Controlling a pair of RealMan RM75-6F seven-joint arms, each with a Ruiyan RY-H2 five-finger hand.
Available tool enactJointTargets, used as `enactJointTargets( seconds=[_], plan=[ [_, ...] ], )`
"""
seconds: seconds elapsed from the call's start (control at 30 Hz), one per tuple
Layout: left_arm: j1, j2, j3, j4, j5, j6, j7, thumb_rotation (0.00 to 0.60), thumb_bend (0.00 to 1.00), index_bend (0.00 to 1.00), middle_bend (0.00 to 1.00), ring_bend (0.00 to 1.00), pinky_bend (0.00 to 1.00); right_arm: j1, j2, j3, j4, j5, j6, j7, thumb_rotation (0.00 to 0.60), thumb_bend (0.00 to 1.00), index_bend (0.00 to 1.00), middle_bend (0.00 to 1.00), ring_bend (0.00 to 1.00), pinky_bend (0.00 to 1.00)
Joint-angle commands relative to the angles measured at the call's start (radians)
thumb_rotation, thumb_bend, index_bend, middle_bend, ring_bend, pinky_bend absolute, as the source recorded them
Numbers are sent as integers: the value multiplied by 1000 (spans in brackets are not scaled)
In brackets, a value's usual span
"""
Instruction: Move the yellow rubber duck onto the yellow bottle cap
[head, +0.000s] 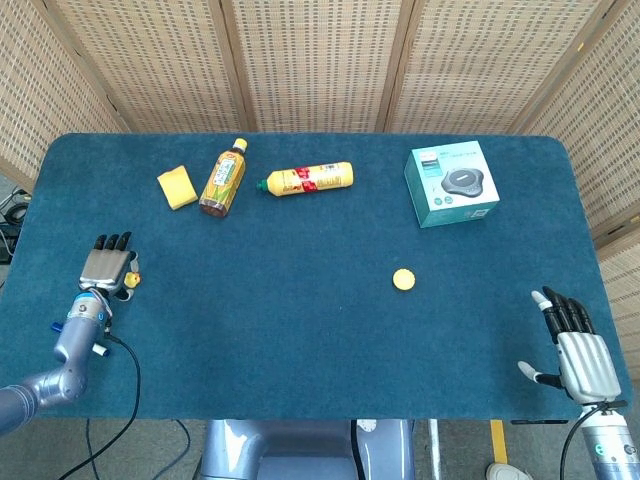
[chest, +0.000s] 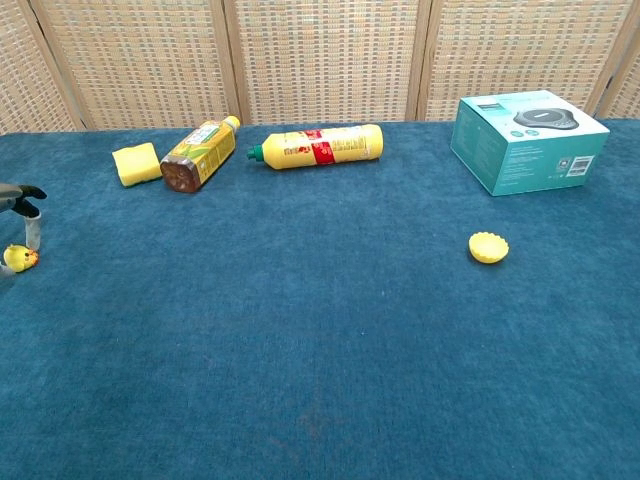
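Yellow rubber duck (head: 130, 280) sits just beside my left hand (head: 103, 268), whether grasped I cannot tell; the yellow bottle cap (head: 403, 279) lies far right, so I must carry it.

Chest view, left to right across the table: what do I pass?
Small yellow rubber duck → yellow sponge block → lying brown tea bottle with yellow label → lying yellow squeeze bottle with green cap → yellow bottle cap → teal cardboard box.

The left hand (head: 107, 268) is just beside the yellow rubber duck (head: 131, 279) (chest view crops that hand).
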Motion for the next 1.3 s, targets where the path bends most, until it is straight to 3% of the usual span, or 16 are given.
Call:
enactJointTargets(
  seconds=[0.03,1.3],
  plan=[
    [0,1,1,-2,-3,-1,2,600,242,448,0,0,0,0,1,0,0,0,0,2,600,0,33,0,0,0],
    [2,24,14,-32,6,14,3,600,293,519,0,0,0,-4,2,0,3,-7,10,13,600,0,38,0,0,0]
  ],
)
